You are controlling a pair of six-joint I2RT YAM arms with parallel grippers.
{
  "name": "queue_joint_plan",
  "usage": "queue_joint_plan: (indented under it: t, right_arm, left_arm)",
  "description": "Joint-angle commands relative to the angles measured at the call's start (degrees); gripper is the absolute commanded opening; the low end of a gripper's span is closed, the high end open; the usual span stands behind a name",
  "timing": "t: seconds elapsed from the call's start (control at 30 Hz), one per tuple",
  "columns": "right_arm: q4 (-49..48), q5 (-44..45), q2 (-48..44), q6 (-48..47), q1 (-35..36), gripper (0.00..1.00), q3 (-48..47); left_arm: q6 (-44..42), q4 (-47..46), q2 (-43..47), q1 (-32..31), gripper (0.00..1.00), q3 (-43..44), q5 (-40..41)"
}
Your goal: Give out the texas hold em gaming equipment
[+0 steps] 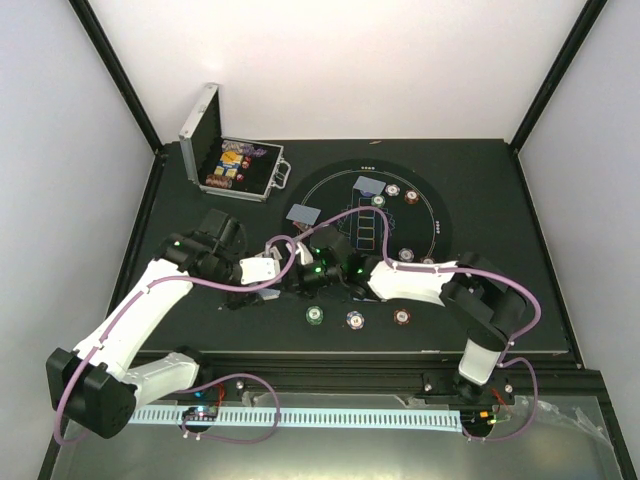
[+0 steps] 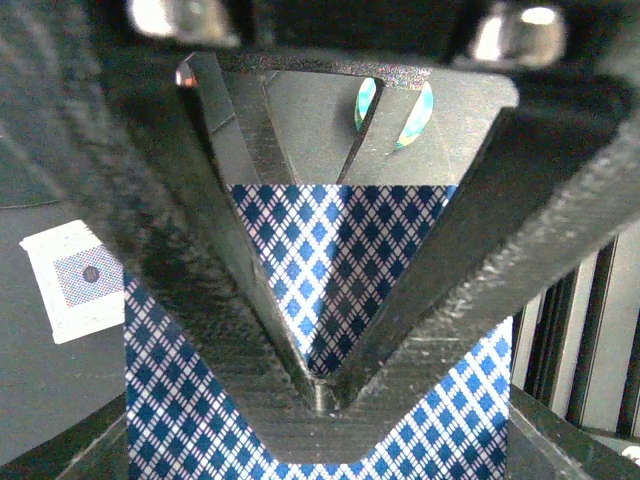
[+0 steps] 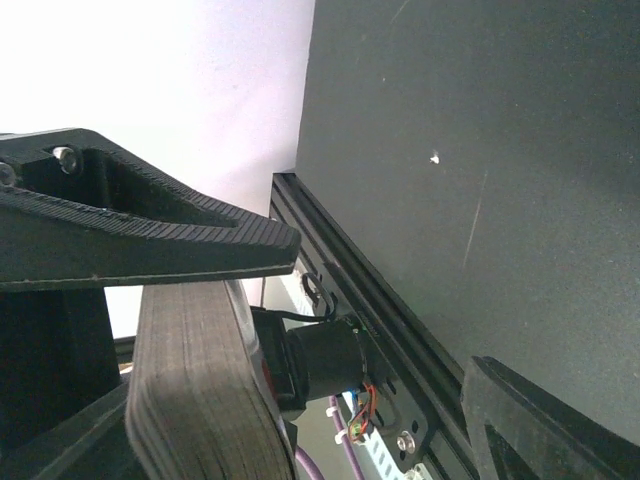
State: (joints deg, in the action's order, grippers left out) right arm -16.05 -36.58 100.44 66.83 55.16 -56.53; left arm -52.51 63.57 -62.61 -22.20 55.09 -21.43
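Observation:
A deck of blue diamond-backed playing cards (image 2: 330,250) is held on edge, with my left gripper (image 2: 320,385) shut on it. Both grippers meet just off the front-left edge of the round black mat (image 1: 440,215), left gripper (image 1: 290,275) beside right gripper (image 1: 322,268). In the right wrist view the deck's stacked edge (image 3: 195,390) lies against the upper finger (image 3: 150,235). The right gripper (image 3: 385,310) stands open around it, its lower finger (image 3: 540,420) well apart. A green chip (image 1: 316,316), a blue-white chip (image 1: 355,320) and a dark red chip (image 1: 402,317) lie in a row near the front.
The silver case (image 1: 235,165) stands open at the back left with chips inside. Two face-down cards (image 1: 303,213) (image 1: 370,185) and several chips (image 1: 394,190) lie on the mat. A white-edged square with a blue middle (image 2: 75,275) lies left of the left gripper.

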Motion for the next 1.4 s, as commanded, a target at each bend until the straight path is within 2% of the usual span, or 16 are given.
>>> queue_joint_plan:
  t: [0.0,0.27,0.47,0.57,0.73,0.87,1.0,1.13,1.37]
  right_arm:
    - [-2.5,-0.2,0.9,1.1,-0.5,0.75,0.9]
    - [-4.2,0.3,-1.8,0.9,-3.4,0.65,7.5]
    - [-3.0,0.6,-4.3,0.0,-3.6,0.57,9.1]
    - [-0.2,1.5,-6.2,-1.6,-3.6,0.49,8.6]
    - [5.7,2.6,-9.1,-4.8,-3.6,0.23,7.0]
    - [10.0,3.5,-11.2,-6.9,-3.9,0.14,5.8]
    - [16.9,4.3,-12.1,-11.3,-5.1,0.09,3.9]
    - [19.3,3.3,-13.4,-13.2,-8.1,0.01,3.8]
    - [22.7,0.5,-13.5,-17.0,-14.3,0.01,2.0]
  left_arm:
    - [-0.8,0.4,1.1,0.1,0.02,2.7,-1.9]
    - [-0.6,0.5,1.0,0.1,0.02,3.2,-2.5]
    - [-0.5,0.4,1.0,0.1,0.02,3.0,-2.4]
    - [-0.5,0.4,1.1,0.2,0.02,2.9,-2.3]
    - [-0.5,0.2,1.2,0.2,0.02,2.7,-2.2]
    - [-0.5,0.1,1.0,0.2,0.02,2.6,-2.2]
    - [-0.5,0.1,0.9,0.1,0.01,2.7,-2.2]
    - [-0.6,0.0,1.1,0.2,0.01,2.6,-2.0]
    - [-0.7,0.0,1.0,0.2,0.02,2.6,-1.5]
